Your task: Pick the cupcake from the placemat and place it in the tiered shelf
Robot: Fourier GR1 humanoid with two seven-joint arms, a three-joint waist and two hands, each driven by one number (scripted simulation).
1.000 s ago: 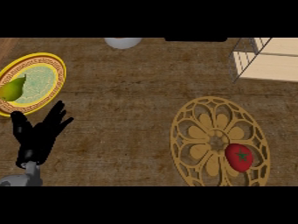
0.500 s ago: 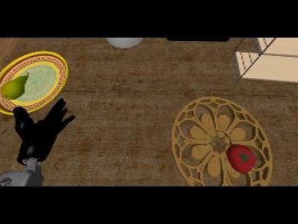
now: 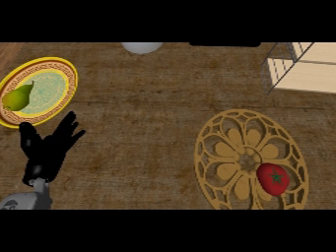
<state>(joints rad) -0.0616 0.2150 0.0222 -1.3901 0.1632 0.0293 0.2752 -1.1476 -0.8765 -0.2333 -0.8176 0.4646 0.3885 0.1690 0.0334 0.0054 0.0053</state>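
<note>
Our left hand (image 3: 48, 152) shows at the lower left of the view. It is wide open. Its black fingers are straight and spread, they point up and a bit to the right, and it holds nothing. The grey arm comes in from the bottom edge below it.

Just above the fingertips we see a yellow plate (image 3: 63, 70) with a green middle. A green pear (image 3: 16, 98) lies on the left part of the plate. All of it sits on a brown worktop (image 3: 149, 123).

The cupcake (image 3: 274, 178) is well apart from our hand, far to the right. It looks red and round, with a small dark green star shape on top. It sits on the lower right part of the placemat (image 3: 232, 142), which is round and gold with a flower pattern cut into it.

Above the placemat, in the top right corner, stands the tiered shelf (image 3: 309, 74), with thin wire sides and pale wooden boards. A white round thing (image 3: 142, 47) peeks in at the top edge.

Since half a second ago, almost nothing has changed. Our hand is in the same spot and has stayed open. The cupcake has not moved on the placemat.
</note>
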